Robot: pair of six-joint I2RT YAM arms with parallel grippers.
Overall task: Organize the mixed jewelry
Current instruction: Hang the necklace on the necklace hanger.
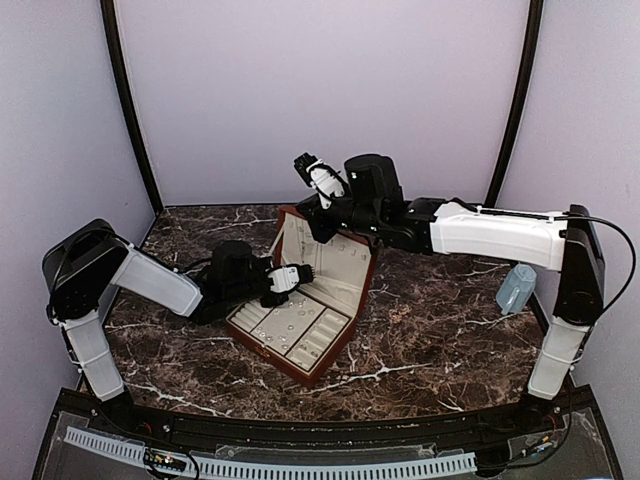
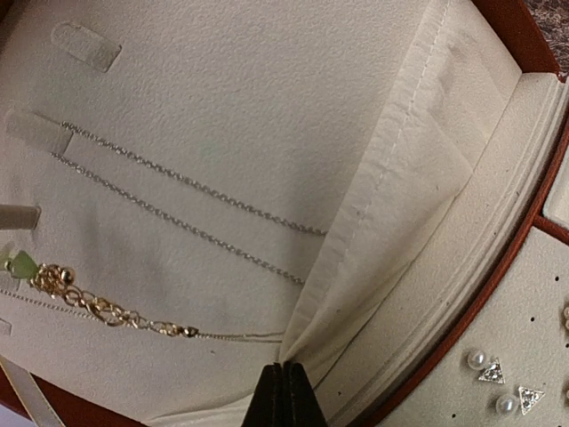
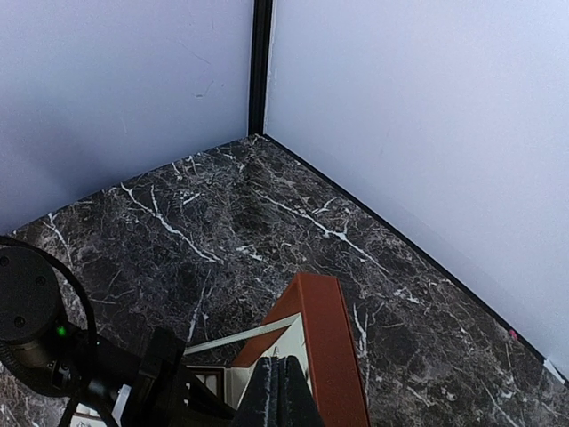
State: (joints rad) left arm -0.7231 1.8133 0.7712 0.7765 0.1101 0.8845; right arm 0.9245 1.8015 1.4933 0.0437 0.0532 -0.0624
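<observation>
The jewelry [image 1: 287, 325] sat in the open box [image 1: 305, 372]: thin chains [image 2: 187, 209] draped across the lid [image 2: 231, 98], tiny studs [image 2: 498, 384] on the pad [image 2: 524, 311]. The left end effector [image 2: 283, 391] was pinched shut at the lid's lining fold, and the right end effector [image 3: 283, 391] was shut by the lid's rim. The pieces looked light, slippery and tangle-prone. I'd have pinched a chain mid-run and a stud by its head.

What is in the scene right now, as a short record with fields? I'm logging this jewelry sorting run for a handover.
surface: dark marble table
box: reddish-brown box with cream lining, lid open and raised
lid lining: thin silver chain and gold chain with green bead lie across it
tray: round pearl studs and triangular clear studs on the cream panel
left gripper: shut, at the lining's pocket fold
right gripper: shut, by the lid's top edge; contact unclear
aside: pale blue container, table's right
</observation>
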